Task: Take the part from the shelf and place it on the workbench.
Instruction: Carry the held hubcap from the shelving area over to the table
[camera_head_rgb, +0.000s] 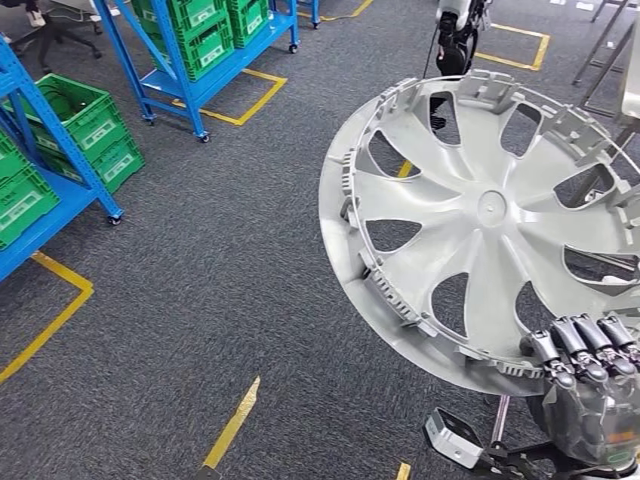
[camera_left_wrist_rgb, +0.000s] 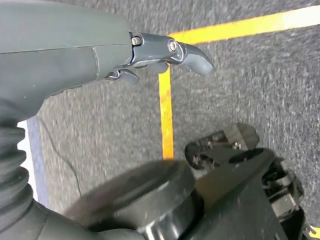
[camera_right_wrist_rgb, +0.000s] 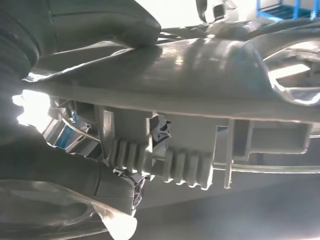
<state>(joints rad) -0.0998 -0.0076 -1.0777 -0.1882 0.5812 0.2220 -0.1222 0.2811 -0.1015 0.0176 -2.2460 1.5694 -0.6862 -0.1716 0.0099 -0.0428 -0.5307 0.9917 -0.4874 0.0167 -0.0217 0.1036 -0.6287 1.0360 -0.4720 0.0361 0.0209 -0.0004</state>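
Silver-grey wheel cover (camera_head_rgb: 483, 215) held up above the right hand (camera_head_rgb: 585, 385), fingers (camera_head_rgb: 581, 350) curled over its lower rim, over grey carpet (camera_head_rgb: 226, 260). Left hand (camera_left_wrist_rgb: 113, 55) hung over carpet and yellow tape (camera_left_wrist_rgb: 166, 115), fingers loosely apart, grasping nothing. Thumb (camera_right_wrist_rgb: 94, 22) and fingers clamped the cover's ribbed rim (camera_right_wrist_rgb: 162, 160).

Grey speckled carpet floor (camera_head_rgb: 226, 260) carries yellow tape lines (camera_head_rgb: 232, 425) marking out rectangular bays. Green plastic crates (camera_head_rgb: 90, 130) with white labels sit on the low deck of a blue metal wheeled rack (camera_head_rgb: 72, 195) at the left (another blue rack (camera_head_rgb: 198, 85) of green crates (camera_head_rgb: 198, 35) stands farther back)
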